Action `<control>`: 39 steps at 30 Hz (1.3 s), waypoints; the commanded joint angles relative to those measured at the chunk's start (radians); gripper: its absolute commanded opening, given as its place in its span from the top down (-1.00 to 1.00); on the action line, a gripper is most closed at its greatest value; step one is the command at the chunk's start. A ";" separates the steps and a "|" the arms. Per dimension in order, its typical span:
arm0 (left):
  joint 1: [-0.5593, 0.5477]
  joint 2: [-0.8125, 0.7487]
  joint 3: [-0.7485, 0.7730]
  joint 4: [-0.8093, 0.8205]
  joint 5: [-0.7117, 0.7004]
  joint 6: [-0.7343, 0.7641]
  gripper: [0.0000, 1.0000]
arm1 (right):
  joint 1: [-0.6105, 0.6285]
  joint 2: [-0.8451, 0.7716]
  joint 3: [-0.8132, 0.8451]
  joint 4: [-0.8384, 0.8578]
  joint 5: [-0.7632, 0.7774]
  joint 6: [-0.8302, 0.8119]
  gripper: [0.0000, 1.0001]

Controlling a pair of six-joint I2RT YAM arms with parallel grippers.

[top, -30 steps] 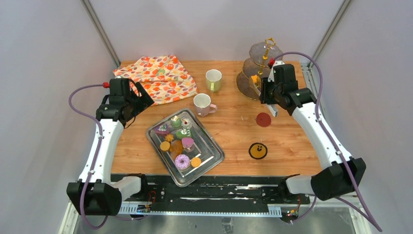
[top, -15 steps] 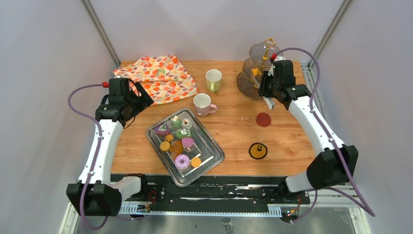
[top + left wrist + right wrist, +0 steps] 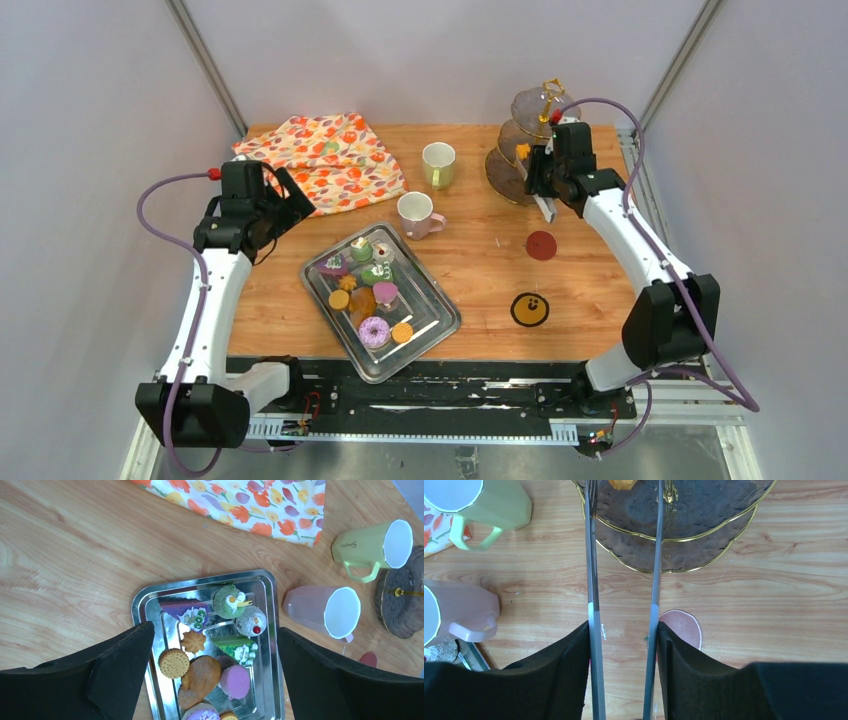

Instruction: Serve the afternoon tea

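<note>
Several small pastries lie on a metal tray, among them a purple-iced donut and an orange cookie. A pink mug and a pale-green mug stand behind the tray. My left gripper is open and empty, above the tray. My right gripper is shut on the long metal tongs. Their two arms stay apart and reach over the tiered stand. An orange pastry sits on the stand between the tong tips.
The orange floral cloth lies at the back left. A red coaster and a black-and-yellow coaster lie on the right of the wooden table. The tiered stand is at the back right.
My right arm has moved back toward the tiered stand with the tongs. The left arm has barely moved.
</note>
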 commanded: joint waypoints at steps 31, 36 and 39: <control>-0.006 -0.054 -0.006 0.003 -0.013 -0.011 -0.96 | 0.728 -0.541 -0.357 -0.290 -0.085 0.023 0.78; -0.006 -0.043 -0.003 -0.003 0.002 -0.006 -0.96 | 0.951 -0.423 -0.349 -0.297 0.010 -0.014 0.48; -0.006 -0.046 -0.001 -0.006 -0.003 -0.004 -0.96 | 0.997 -0.377 -0.357 -0.262 -0.001 -0.044 0.35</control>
